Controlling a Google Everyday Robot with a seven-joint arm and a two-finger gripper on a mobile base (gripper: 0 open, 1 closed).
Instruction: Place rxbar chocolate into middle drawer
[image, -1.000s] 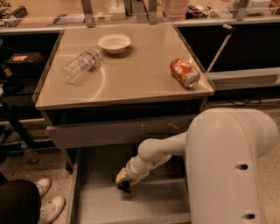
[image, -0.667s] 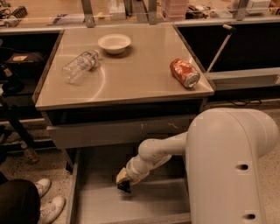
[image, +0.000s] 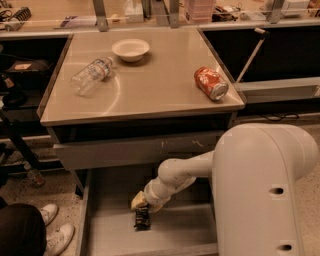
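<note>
The rxbar chocolate (image: 142, 218), a small black-wrapped bar, is on the floor of the open middle drawer (image: 107, 230), a wide grey metal drawer below the table. My gripper (image: 141, 205) reaches down into the drawer from the white arm, directly above the bar and at its top end. The bar rests on the floor, and the gripper is open.
On the tabletop (image: 150, 95) lie an orange-red soda can (image: 211, 83) on its side, a clear plastic bottle (image: 91, 75) on its side and a white bowl (image: 130, 49). A closed grey drawer front (image: 135, 150) sits above the open drawer. A person's shoes (image: 55, 230) are at the left.
</note>
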